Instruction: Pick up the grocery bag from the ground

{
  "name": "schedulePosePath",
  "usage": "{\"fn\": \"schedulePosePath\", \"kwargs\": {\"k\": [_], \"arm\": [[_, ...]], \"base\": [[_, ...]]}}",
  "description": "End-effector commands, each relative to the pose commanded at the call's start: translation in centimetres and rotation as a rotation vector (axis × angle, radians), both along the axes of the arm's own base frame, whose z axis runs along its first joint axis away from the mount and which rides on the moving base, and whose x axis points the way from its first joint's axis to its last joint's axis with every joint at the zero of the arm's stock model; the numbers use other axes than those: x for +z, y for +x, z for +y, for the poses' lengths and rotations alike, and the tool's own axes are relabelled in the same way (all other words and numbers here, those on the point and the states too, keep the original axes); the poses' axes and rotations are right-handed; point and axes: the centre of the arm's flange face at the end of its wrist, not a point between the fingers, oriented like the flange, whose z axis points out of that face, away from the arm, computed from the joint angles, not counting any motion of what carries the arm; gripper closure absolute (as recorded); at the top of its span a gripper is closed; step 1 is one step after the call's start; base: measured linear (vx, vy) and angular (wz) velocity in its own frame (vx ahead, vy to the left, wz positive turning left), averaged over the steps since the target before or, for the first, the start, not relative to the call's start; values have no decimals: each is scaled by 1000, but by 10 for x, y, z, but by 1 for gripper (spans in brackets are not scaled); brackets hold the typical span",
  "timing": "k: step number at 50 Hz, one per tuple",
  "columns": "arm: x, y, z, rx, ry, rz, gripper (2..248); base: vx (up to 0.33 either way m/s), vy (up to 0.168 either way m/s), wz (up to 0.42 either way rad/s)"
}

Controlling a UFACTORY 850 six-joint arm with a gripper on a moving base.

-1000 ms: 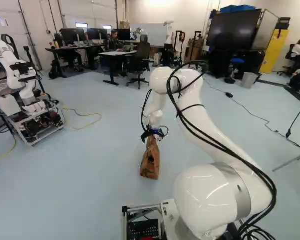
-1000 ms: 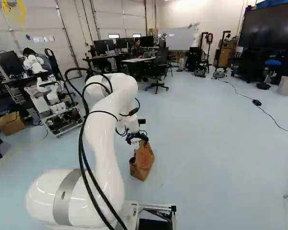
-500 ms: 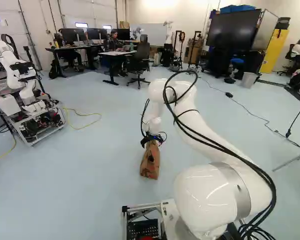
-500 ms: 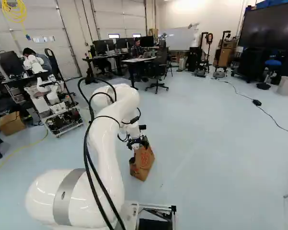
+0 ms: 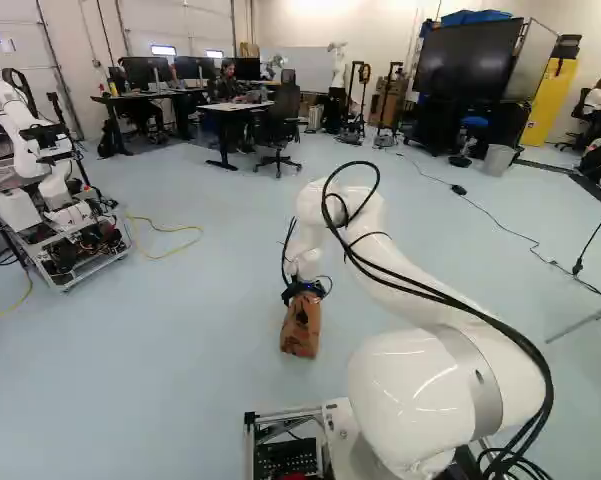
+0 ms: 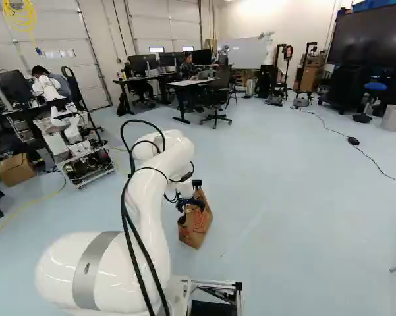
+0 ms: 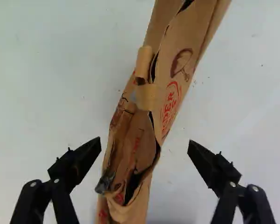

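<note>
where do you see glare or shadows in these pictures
Left base view: bright glints on the arm's lowest joint. Right base view: pale sheen on the floor, right of the bag. Wrist view: dark shadow inside the bag's folds.

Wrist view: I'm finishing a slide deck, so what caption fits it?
Open black fingers on either side of a crumpled paper bag.

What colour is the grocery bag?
The grocery bag is plain brown paper colour with red printing on its side, seen best in the wrist view.
</note>
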Motion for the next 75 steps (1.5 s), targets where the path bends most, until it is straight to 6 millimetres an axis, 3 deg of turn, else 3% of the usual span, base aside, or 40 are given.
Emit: {"fn": "schedulePosePath", "kwargs": {"k": [15,16,20,21,26,27,31,32,36,37,41,42,47,48,60,75], "arm": [[-16,0,0,0,0,1,3],[-17,0,0,0,0,1,18],[-17,0,0,0,0,1,18],[-17,0,0,0,0,1,56],[-17,0,0,0,0,1,56],[-17,0,0,0,0,1,94],[-17,0,0,0,0,1,94],[-17,0,0,0,0,1,132],[-17,0,0,0,0,1,132],[-17,0,0,0,0,1,171],[-17,0,0,0,0,1,171],[-17,0,0,0,0,1,207],[-17,0,0,0,0,1,207],[-17,0,0,0,0,1,224],[-15,0,0,0,0,1,224],[20,0,0,0,0,-2,224]], "base": [[0,0,0],[0,0,0],[0,0,0],[0,0,0],[0,0,0],[0,0,0],[0,0,0],[0,0,0],[0,0,0],[0,0,0],[0,0,0],[0,0,0],[0,0,0],[0,0,0],[0,0,0],[0,0,0]]}}
